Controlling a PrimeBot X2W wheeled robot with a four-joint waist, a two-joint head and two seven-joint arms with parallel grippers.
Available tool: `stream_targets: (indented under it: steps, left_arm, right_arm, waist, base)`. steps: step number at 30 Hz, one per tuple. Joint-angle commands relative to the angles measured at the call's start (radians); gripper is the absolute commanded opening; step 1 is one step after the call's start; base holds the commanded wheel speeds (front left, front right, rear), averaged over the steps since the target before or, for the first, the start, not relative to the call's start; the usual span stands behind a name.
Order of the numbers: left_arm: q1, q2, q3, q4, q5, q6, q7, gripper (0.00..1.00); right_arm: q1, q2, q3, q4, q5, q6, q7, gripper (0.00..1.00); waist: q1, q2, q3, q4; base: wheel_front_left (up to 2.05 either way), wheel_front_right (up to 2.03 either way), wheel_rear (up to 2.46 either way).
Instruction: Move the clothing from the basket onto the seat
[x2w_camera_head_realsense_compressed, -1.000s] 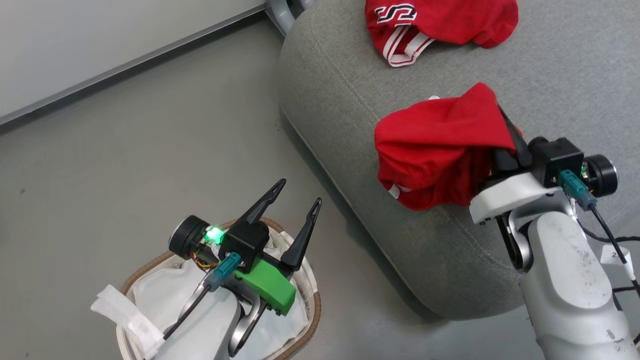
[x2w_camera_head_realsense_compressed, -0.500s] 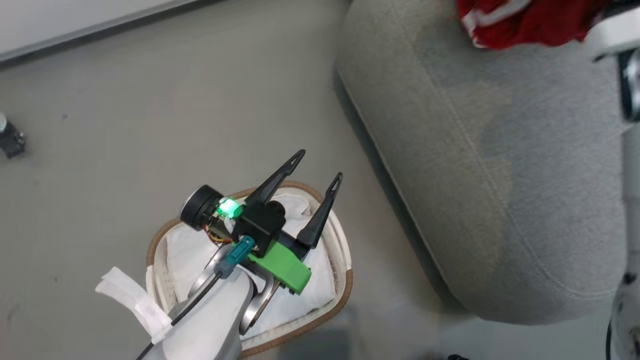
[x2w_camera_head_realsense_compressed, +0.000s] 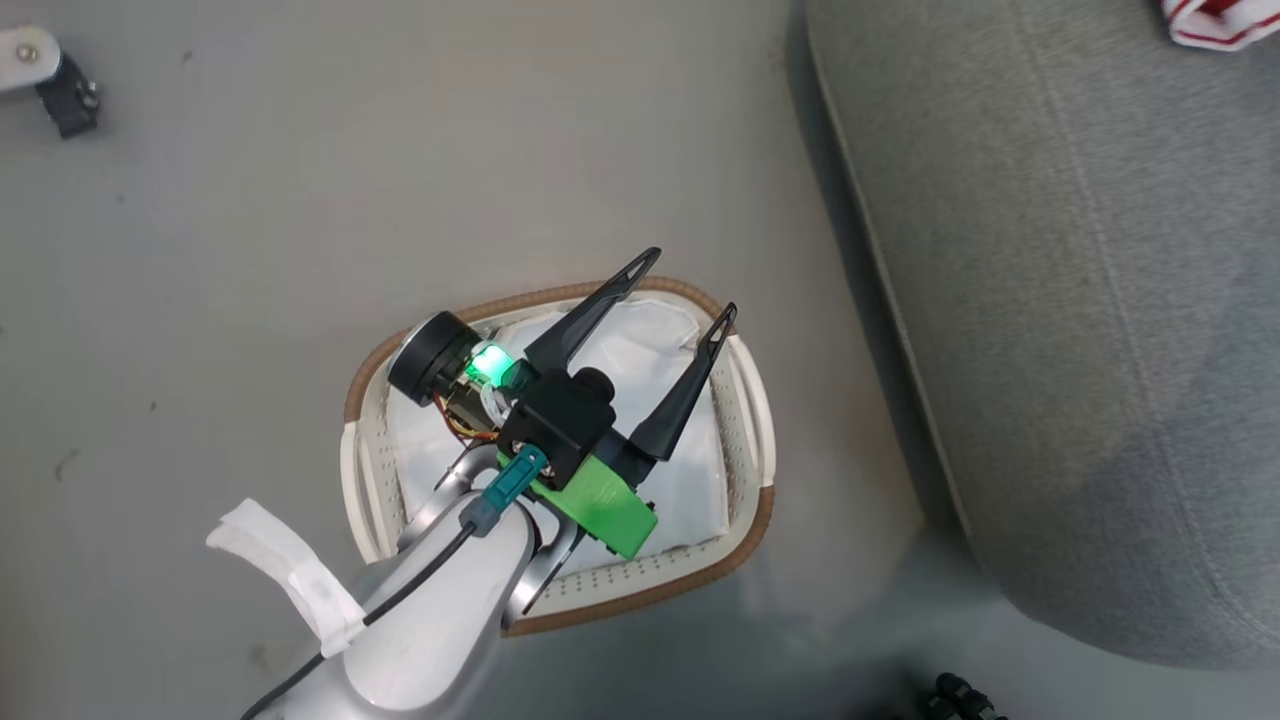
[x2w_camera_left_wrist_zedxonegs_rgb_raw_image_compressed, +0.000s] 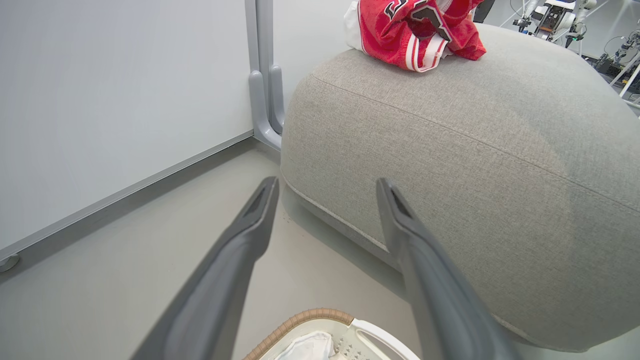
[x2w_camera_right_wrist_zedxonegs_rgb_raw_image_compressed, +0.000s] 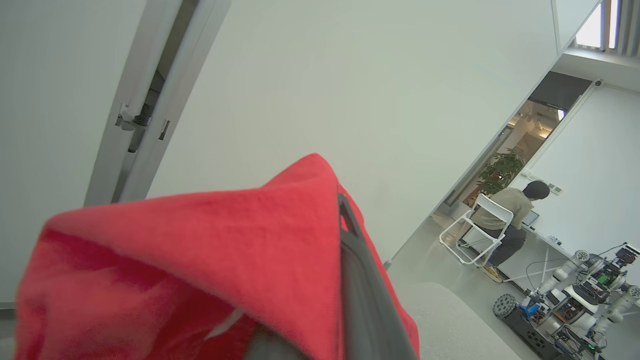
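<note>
Your left gripper (x2w_camera_head_realsense_compressed: 692, 282) is hovering over the basket (x2w_camera_head_realsense_compressed: 560, 297), jaws spread wide; your right gripper (x2w_camera_right_wrist_zedxonegs_rgb_raw_image_compressed: 342, 215) is clamping the red clothing (x2w_camera_right_wrist_zedxonegs_rgb_raw_image_compressed: 200, 260).

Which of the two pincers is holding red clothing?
The right pincer: it is shut on a red garment, whereas the left pincer stands open and empty over the basket.

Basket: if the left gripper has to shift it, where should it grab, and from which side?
Probably the white handle cut-out on the side of the basket facing the seat, from straight above, one finger inside and one outside. The basket stands upright with its mouth open, and the open left gripper hangs over it.
</note>
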Motion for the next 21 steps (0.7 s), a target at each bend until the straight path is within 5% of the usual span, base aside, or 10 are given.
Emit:
stream_targets:
  steps: [1, 16, 19, 21]
  left_arm:
    - [-0.023, 0.004, -0.003, -0.004, 0.006, -0.004, 0.0, 1.0]
    - [-0.052, 0.019, 0.004, 0.016, 0.024, -0.002, 0.0, 1.0]
    - [-0.05, 0.014, 0.003, 0.021, 0.02, -0.002, 0.0, 1.0]
    - [-0.048, 0.01, 0.004, 0.024, 0.016, -0.002, 0.0, 1.0]
  right_arm:
    - [0.013, -0.005, -0.017, 0.019, -0.013, -0.002, -0.003, 0.0]
    - [0.159, 0.087, -0.068, 0.144, -0.121, -0.002, -0.023, 0.04]
    - [0.185, 0.104, -0.067, 0.127, -0.113, -0.002, -0.023, 0.41]
    - [0.201, 0.112, -0.06, 0.111, -0.107, -0.002, -0.023, 1.0]
  waist:
    - [-0.0002, -0.0001, 0.072, 0.058]
    - [-0.0002, -0.0001, 0.095, 0.025]
    - [-0.0002, -0.0001, 0.079, 0.016]
    - [-0.0002, -0.0001, 0.065, 0.012]
  base:
    - [0.0, 0.0, 0.0]
    - [0.0, 0.0, 0.0]
    - [0.0, 0.0, 0.0]
    - [0.0, 0.0, 0.0]
